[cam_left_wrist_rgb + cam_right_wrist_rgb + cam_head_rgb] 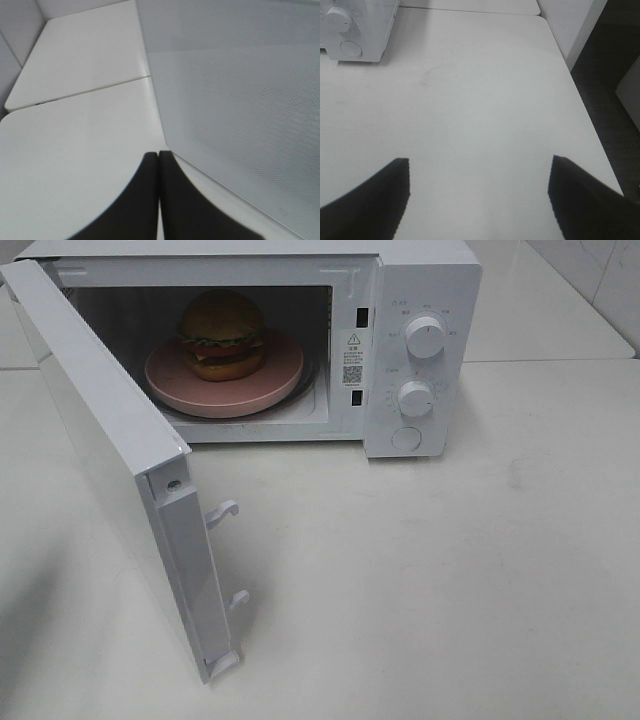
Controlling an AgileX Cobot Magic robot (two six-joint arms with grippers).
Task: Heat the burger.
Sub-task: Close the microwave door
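Burger in, door open: the burger (222,333) sits upright on its pink plate (275,380) inside the cavity of the white microwave (420,280). The door (90,430) stands wide on its left-hand hinge, its free edge pointing out over the table (450,570). My left gripper (159,160), jaws pressed together and holding nothing, hangs just beside the door's dotted window panel, which fills much of its wrist view. My right gripper (479,167), jaws spread wide and empty, hovers over bare tabletop on the side of the knobs (425,337), well apart from the door. By my reckoning the left arm is the nearer: the burger lies beyond the door panel from it, so a push on that face should swing the door shut toward the cavity
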